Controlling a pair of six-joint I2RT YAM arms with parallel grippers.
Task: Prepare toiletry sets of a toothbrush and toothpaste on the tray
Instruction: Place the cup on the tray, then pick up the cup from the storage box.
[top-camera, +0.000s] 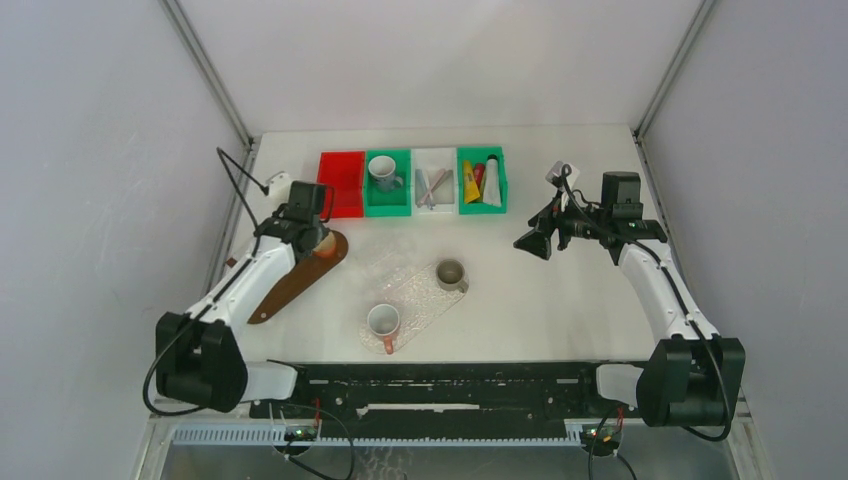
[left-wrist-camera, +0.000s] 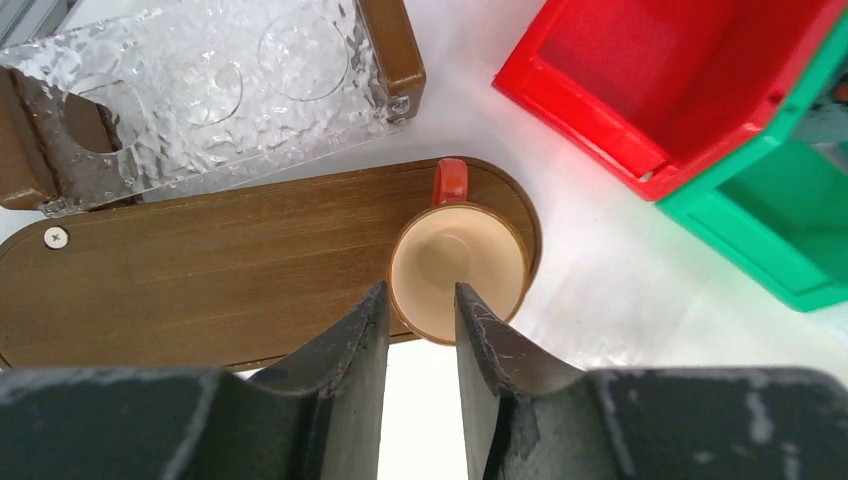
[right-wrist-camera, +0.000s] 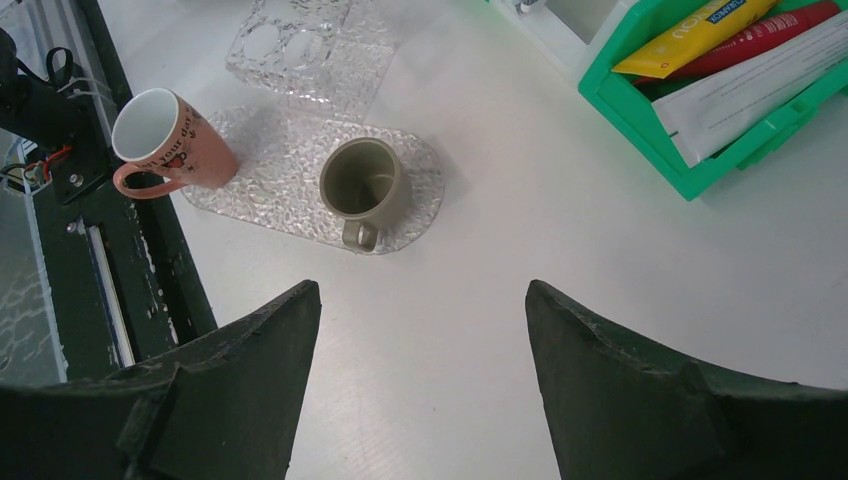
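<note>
Slim toothbrushes lie in a white bin at the back. Beside them, a green bin holds a yellow tube, a red tube and a white tube. A brown wooden tray lies at the left, and an orange cup stands on its far end. My left gripper hovers over the cup's near rim, jaws apart and not pressing it. My right gripper hangs open over bare table, in front of the tube bin, holding nothing.
A clear textured tray in the middle carries a pink mug and an olive mug. A clear holder with round recesses sits next to the wooden tray. A red bin and a green bin with a mug stand at the back.
</note>
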